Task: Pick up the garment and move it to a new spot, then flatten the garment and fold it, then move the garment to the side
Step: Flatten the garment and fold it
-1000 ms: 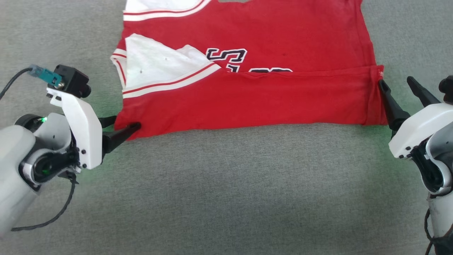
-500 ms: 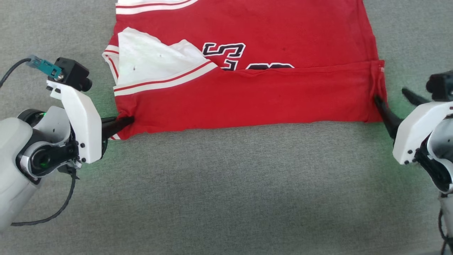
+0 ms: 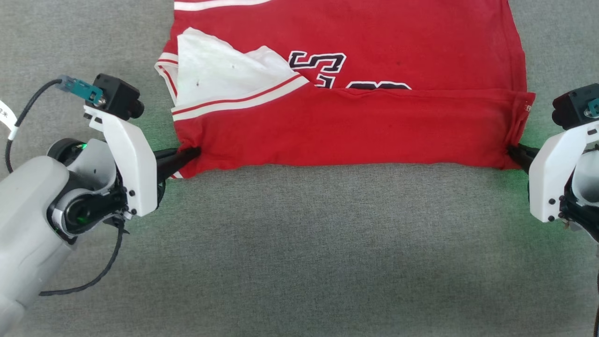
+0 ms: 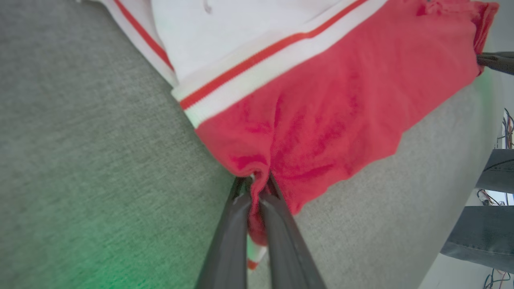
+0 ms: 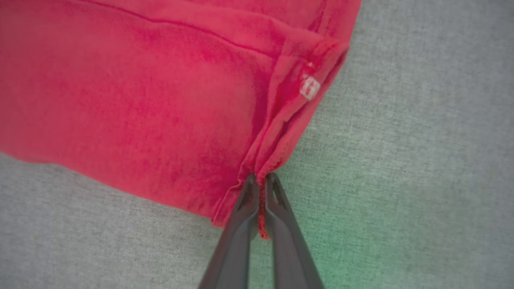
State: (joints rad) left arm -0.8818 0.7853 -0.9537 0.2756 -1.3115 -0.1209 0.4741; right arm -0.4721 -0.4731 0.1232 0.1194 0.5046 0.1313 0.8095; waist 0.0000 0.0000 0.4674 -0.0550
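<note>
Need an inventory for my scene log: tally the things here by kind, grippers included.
garment: 1, red with white sleeve ends
grippers: 2, left gripper and right gripper, each shut on a near corner of the garment
wrist cameras: 2, left, right
Total: 5

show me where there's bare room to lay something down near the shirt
The widest free patch is the grey surface on the robot's side of the garment. A narrower strip lies left of the white sleeve. Crowded: the garment's near corners, where the left pincer and right pincer pinch it.
</note>
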